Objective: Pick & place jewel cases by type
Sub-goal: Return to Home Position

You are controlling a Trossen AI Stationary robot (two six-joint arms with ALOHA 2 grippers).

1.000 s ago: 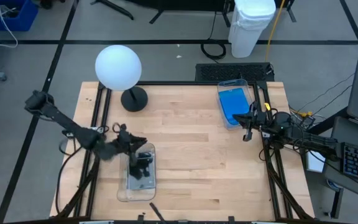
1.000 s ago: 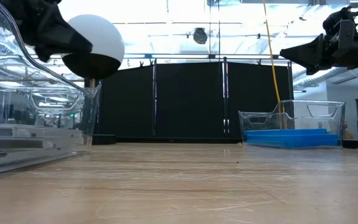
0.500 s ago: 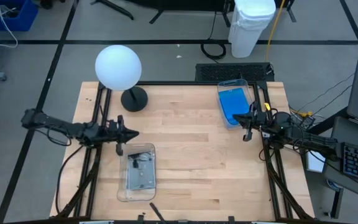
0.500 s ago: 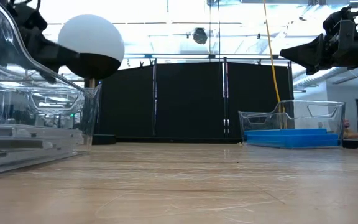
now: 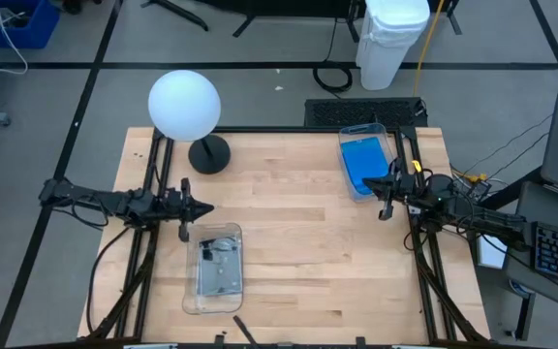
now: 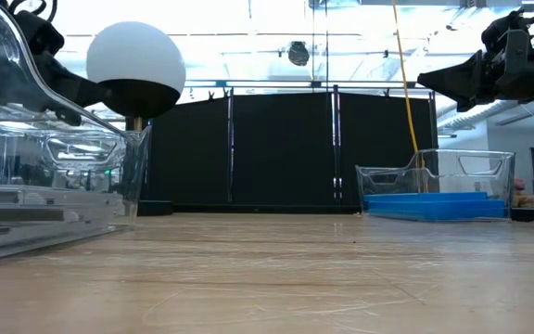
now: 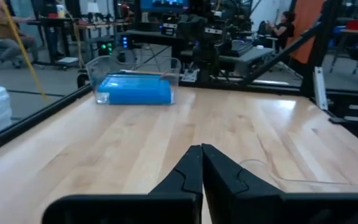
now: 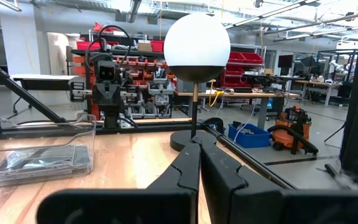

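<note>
Two clear bins on the bench (image 5: 298, 242), one jewel-case colour in each.

Blue jewel cases (image 5: 362, 161): stacked flat in the first clear bin (image 5: 361, 128), which sits lengthwise near the bench's right edge, close to the far right corner. Reads as one blue slab from above and as a low blue stack from bench level; layers too thin to count.

Dark jewel cases (image 5: 221, 271): flat in the second clear bin (image 5: 190, 281), near the left end of the bench's near edge. Number in the pile not readable either.

No cases loose on the wood.

One white globe lamp (image 5: 184, 104) with a black base, standing upright by the far left corner.

Left gripper (image 5: 205, 207): hangs above the bench near its left edge, just beyond the far end of the dark cases' bin, jaws clenched together on nothing.

Right gripper (image 5: 372, 183): hangs near the right edge, beside the near end of the blue cases' bin, jaws likewise clenched and empty.
</note>
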